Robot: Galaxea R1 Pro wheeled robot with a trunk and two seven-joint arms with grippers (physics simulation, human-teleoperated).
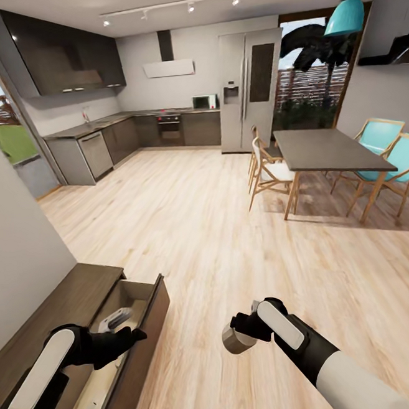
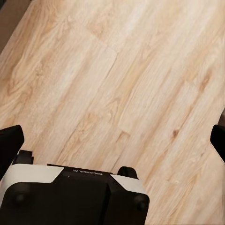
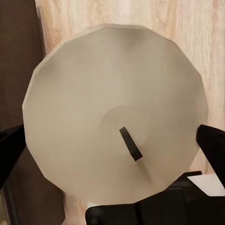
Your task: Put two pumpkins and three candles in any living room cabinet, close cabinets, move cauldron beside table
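My right gripper (image 1: 240, 330) is shut on a cream candle (image 1: 235, 343), held above the wood floor to the right of the cabinet. The right wrist view looks down on that candle (image 3: 93, 89) and its dark wick, with a black finger at each side. The low dark brown cabinet (image 1: 58, 306) stands at the lower left against the wall, its drawer (image 1: 146, 341) pulled out to show a pale interior. Two pale shapes lie in the drawer; I cannot tell what they are. My left gripper (image 1: 134, 335) hangs open over the drawer's front edge, fingers (image 2: 9, 143) wide apart above bare floor. Pumpkins and cauldron are out of view.
A white wall (image 1: 13, 235) runs close along the left behind the cabinet. A grey dining table (image 1: 330, 148) with wooden and teal chairs (image 1: 390, 149) stands at the right. The kitchen counters (image 1: 135, 133) and fridge (image 1: 249, 87) line the far wall across open floor.
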